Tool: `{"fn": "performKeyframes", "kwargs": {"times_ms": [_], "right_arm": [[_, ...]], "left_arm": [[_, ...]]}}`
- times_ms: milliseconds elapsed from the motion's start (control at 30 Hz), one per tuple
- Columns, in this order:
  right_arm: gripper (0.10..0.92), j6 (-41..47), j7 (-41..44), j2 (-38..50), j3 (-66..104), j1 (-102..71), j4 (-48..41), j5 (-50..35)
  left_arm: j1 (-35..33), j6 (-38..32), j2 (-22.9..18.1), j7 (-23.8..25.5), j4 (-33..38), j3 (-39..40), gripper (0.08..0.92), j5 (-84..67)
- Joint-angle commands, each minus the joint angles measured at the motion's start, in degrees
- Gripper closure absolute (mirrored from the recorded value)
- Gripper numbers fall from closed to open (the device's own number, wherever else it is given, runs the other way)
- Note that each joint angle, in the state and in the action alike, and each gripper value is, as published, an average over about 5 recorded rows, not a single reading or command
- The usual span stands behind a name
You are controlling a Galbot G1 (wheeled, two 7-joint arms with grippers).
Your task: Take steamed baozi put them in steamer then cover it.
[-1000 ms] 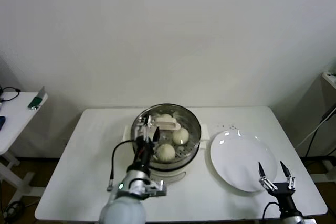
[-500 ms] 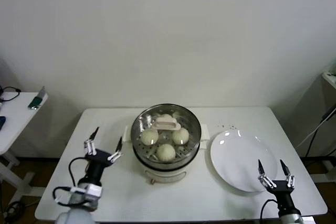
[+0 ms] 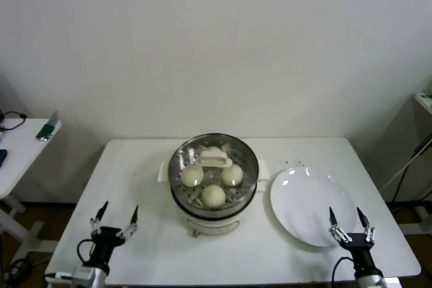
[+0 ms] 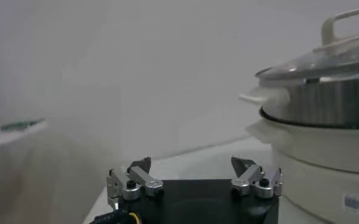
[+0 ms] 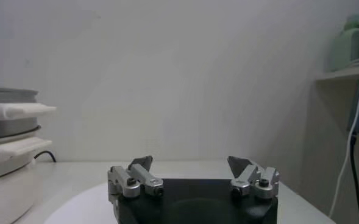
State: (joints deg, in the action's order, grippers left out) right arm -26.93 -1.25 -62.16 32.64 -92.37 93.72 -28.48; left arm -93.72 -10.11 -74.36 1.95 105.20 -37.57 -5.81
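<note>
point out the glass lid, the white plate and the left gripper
glass lid (image 3: pixel 213 161), head view, on its cream handle at the centre.
white plate (image 3: pixel 312 202), head view, on its bare middle.
left gripper (image 3: pixel 115 214), head view, midway between its open fingertips.

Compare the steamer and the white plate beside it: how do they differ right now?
The steamer is a deep, shiny metal basket on a white base; the plate is flat and white. The steamer holds the baozi; the plate holds nothing. The steamer is closed by the glass cover; the plate lies uncovered. Both are round, rest on the table, and neither is touched by a gripper.
</note>
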Motion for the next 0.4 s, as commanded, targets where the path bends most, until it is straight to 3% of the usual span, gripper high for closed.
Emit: {"fn": "performKeyframes", "kwargs": {"times_ms": [33,400], "right_arm": [[0.203,0.1,-0.1,0.1,-0.2,0.2,-0.2,-0.5],[0.203,0.1,0.0,0.3,-0.1,0.2,0.0,-0.8]], "left_arm": [[-1.8,-5.7,0.8,1.2,-5.2,-2.7,0.177,-8.2],[-1.7,-5.8,-0.1,1.1,-5.3,-0.8,0.177,-7.5]]}}
